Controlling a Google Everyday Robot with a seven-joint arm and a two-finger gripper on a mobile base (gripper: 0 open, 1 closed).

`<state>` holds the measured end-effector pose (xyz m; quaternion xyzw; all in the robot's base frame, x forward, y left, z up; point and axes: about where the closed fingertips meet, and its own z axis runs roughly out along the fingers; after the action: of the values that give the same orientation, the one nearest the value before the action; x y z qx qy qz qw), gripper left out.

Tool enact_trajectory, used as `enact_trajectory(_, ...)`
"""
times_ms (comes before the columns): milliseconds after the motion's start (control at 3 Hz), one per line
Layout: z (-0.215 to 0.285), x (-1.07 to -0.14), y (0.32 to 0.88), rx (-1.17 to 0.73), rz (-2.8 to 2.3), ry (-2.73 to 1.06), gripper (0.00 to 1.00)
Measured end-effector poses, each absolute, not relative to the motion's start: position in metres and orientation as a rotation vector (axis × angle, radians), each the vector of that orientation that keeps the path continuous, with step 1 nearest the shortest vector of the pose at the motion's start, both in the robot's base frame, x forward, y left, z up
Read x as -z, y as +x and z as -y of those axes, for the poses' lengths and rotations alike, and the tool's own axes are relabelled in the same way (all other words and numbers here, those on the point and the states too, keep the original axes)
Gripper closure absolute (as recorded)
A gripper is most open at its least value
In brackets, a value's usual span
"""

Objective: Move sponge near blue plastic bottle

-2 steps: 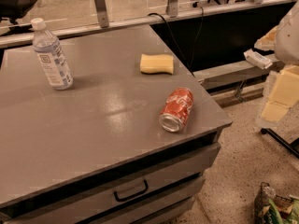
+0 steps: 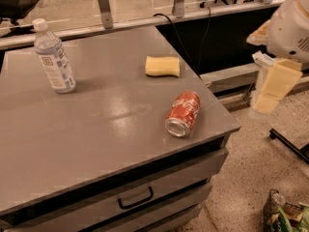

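Observation:
The pale yellow sponge (image 2: 162, 66) lies flat on the grey table (image 2: 72, 129), near its far right edge. The blue plastic bottle (image 2: 54, 57), clear with a white cap and a white-and-blue label, stands upright at the far left of the table, well apart from the sponge. My gripper (image 2: 271, 87) hangs in the air off the table's right side, to the right of the sponge and holding nothing.
A red soda can (image 2: 183, 113) lies on its side near the table's front right corner. A drawer with a black handle (image 2: 135, 199) is in the table's front. A black cable (image 2: 181, 37) runs behind the table. A basket (image 2: 287, 216) sits on the floor at the lower right.
My gripper has moved a little left, toward the table's right edge. The sponge, bottle and can have not moved.

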<state>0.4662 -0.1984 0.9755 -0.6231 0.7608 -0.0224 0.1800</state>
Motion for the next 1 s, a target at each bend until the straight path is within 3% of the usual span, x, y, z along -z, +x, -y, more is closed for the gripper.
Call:
enact_trajectory(333, 0.175, -0.978, 0.525, 0.074, -2.03, -1.786, 0.0)
enact_trajectory(1000, 0.107, -0.947, 0.652, -0.165, -1.934, -1.786, 0.0)
